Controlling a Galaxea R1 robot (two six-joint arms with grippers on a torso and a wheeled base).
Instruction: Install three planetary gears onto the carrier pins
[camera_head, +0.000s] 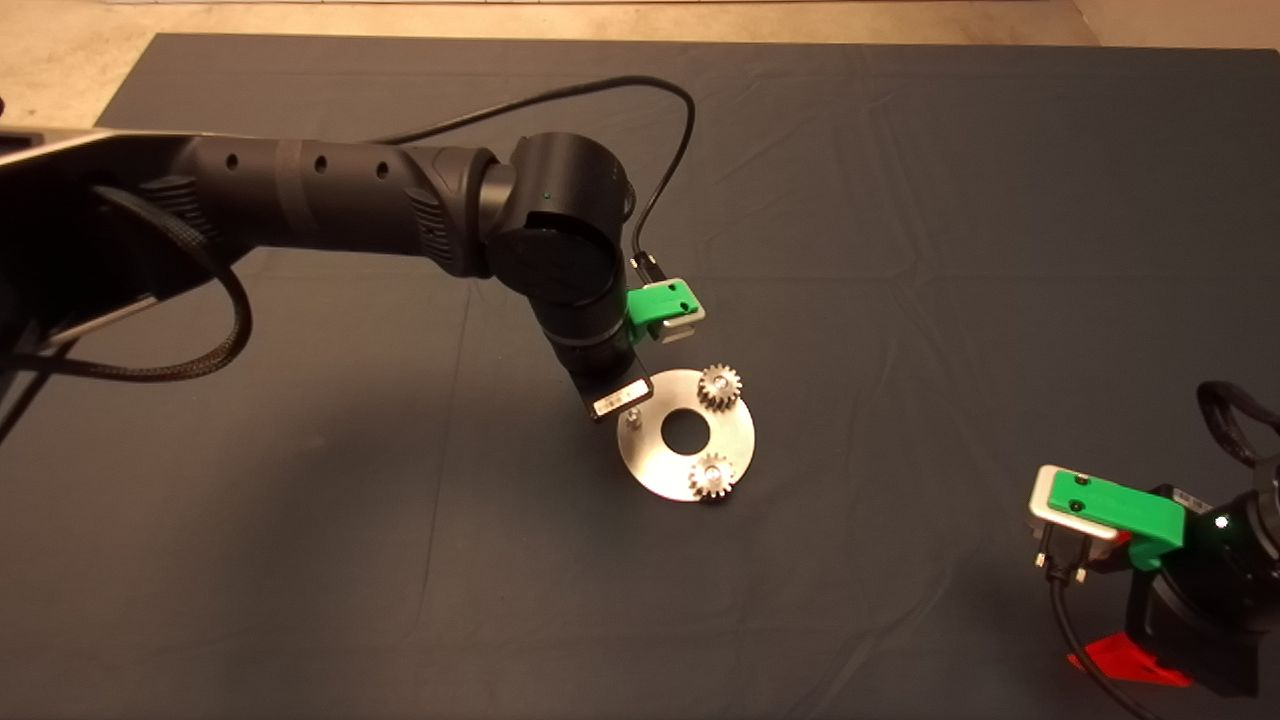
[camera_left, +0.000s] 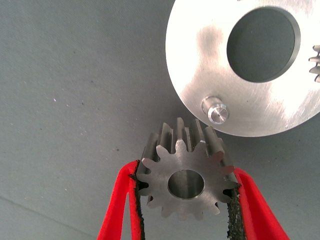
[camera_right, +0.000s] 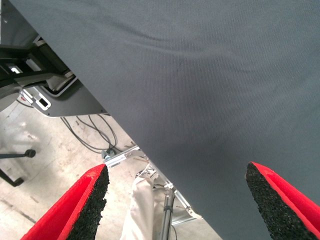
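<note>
- Holding third gear (camera_left: 185, 183) in left gripper (camera_left: 185, 200), clamped by teeth, frame centre, beside disc (camera_head: 735, 440).
- Needing bore lined up over bare pin (camera_left: 215, 110), then lowering.
- Idling right gripper (camera_right: 177, 200), wide, lower right.

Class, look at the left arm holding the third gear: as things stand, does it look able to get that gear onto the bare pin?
Probably yes. The left gripper has its jaws shut on the gear, just beside the disc. The bare pin stands uncovered near that rim, with nothing between them.
</note>
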